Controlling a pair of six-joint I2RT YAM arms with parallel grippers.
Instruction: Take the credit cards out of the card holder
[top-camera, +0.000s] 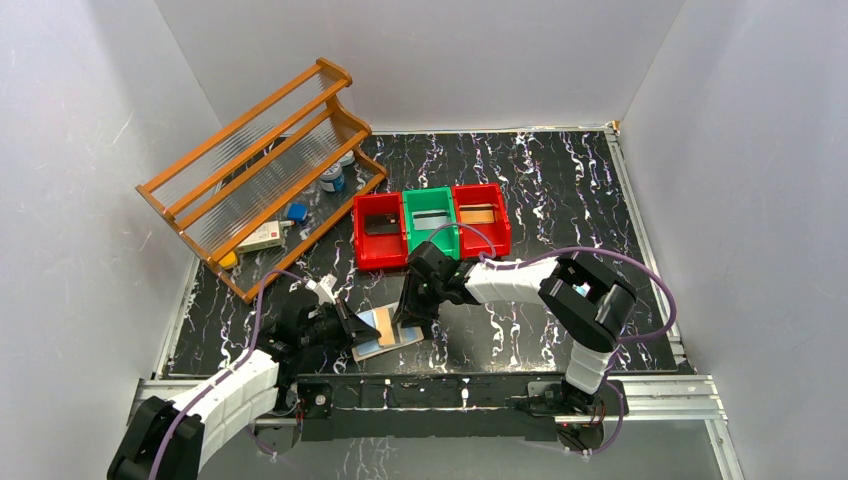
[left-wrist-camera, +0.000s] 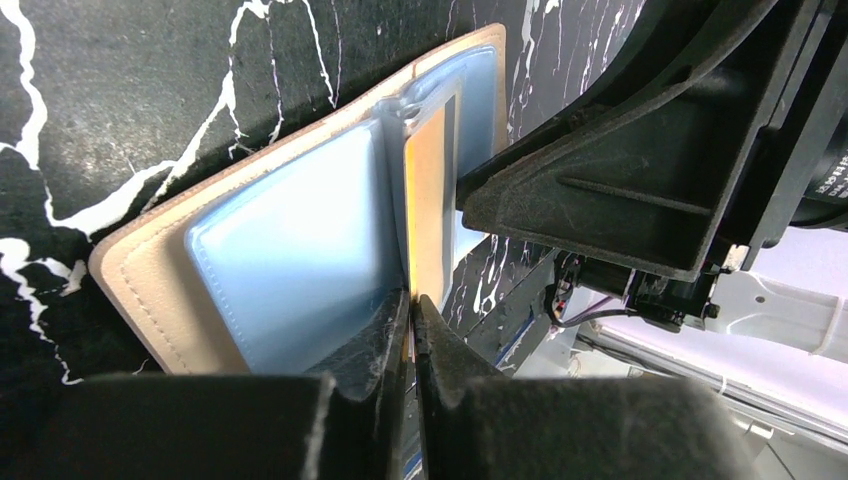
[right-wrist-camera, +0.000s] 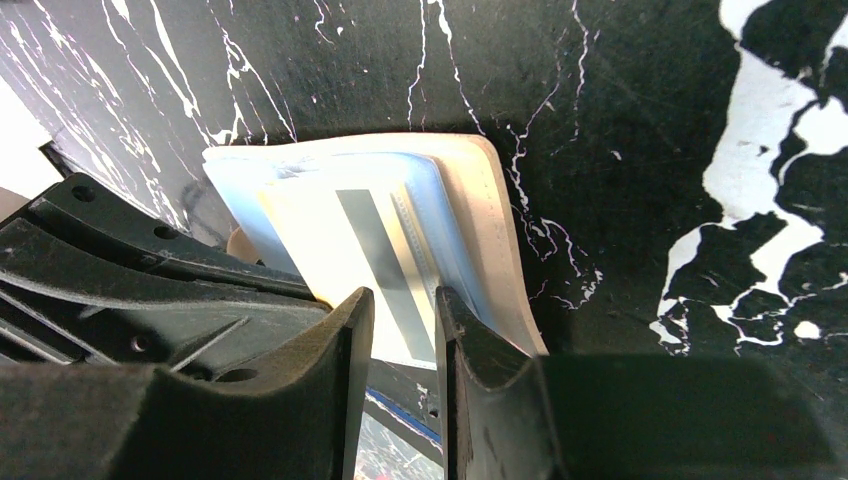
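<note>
The tan card holder (top-camera: 372, 345) lies open near the table's front edge, its pale blue sleeves (left-wrist-camera: 290, 250) facing up. An orange-gold card (left-wrist-camera: 425, 200) with a dark stripe sticks out at its middle fold. My left gripper (left-wrist-camera: 412, 305) is shut on the near edge of that card, and shows in the top view (top-camera: 352, 328) at the holder's left. My right gripper (right-wrist-camera: 404, 300) is open a little, its fingertips over the card (right-wrist-camera: 340, 240) and the holder's right half (right-wrist-camera: 495, 220). In the top view it (top-camera: 412, 322) sits at the holder's right.
Three bins stand in a row behind: a red one (top-camera: 380, 232) with a dark card, a green one (top-camera: 432, 222) with a silvery grey card, a red one (top-camera: 480, 215) with an orange card. A wooden rack (top-camera: 260, 170) with small items stands back left. A metal rail (top-camera: 500, 385) runs along the front.
</note>
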